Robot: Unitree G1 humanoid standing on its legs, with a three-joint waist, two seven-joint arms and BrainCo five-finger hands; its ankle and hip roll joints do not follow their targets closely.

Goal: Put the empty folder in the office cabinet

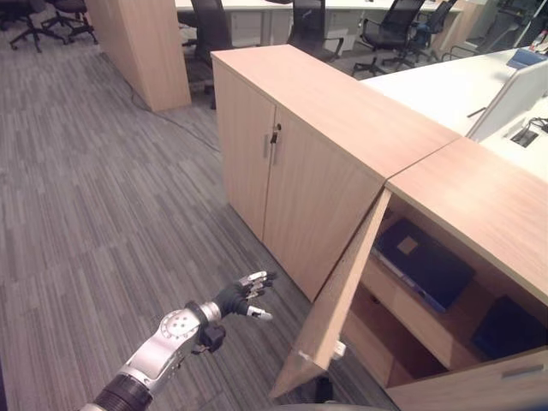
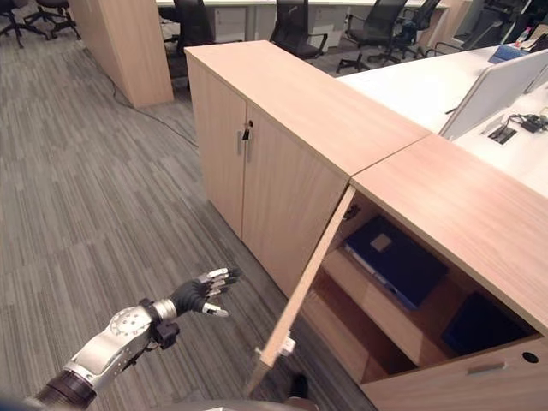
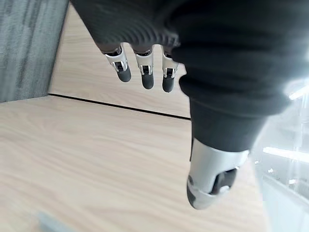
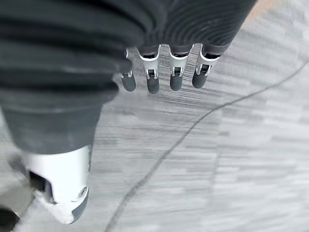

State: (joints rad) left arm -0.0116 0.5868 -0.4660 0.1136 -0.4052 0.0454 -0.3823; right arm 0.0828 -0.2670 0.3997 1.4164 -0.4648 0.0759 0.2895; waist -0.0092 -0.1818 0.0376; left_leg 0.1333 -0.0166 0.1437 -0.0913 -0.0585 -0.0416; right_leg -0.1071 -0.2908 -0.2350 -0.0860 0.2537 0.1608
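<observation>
Readable text: none can be made out in any view.
Blue folder [image 1: 424, 261] on the upper shelf, right of centre in the left eye view: a small pale label on its cover, too small to read.
Cabinet door [image 1: 330, 308], lower centre: a small white tag at its lower edge, no legible print.
Desk items [image 2: 522, 122], upper right of the right eye view: no legible marks.

Open cabinet [image 2: 445, 197] – dark blue folder [image 2: 396, 259] flat on upper shelf, another [image 2: 476, 323] beside it.
</observation>
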